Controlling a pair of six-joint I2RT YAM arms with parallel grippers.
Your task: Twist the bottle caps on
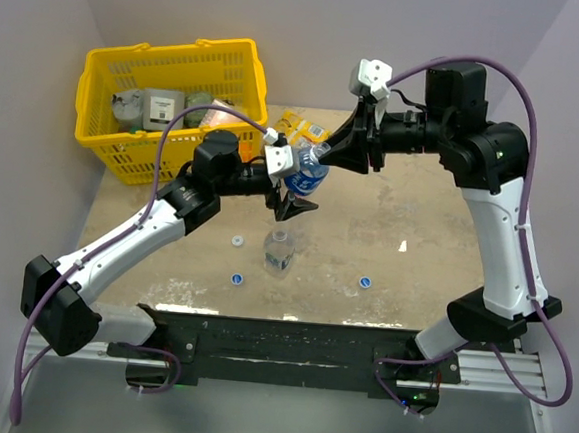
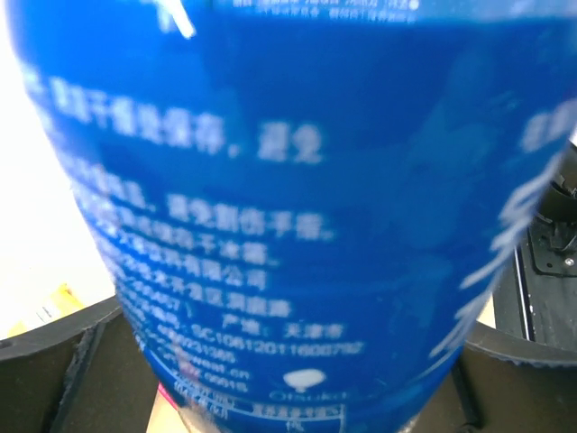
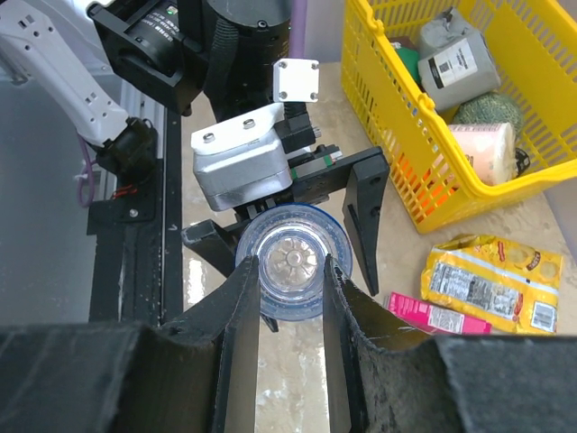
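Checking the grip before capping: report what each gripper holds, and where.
Right gripper clamps the blue-labelled clear plastic bottle by its base end. Left gripper straddles the label; contact unclear.

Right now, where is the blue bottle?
The blue bottle is up in the air in the top view, just right of the yellow basket, pinched by the right fingers, left fingers spread either side.

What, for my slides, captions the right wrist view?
Right gripper holds the blue-labelled bottle between the left gripper's fingers.
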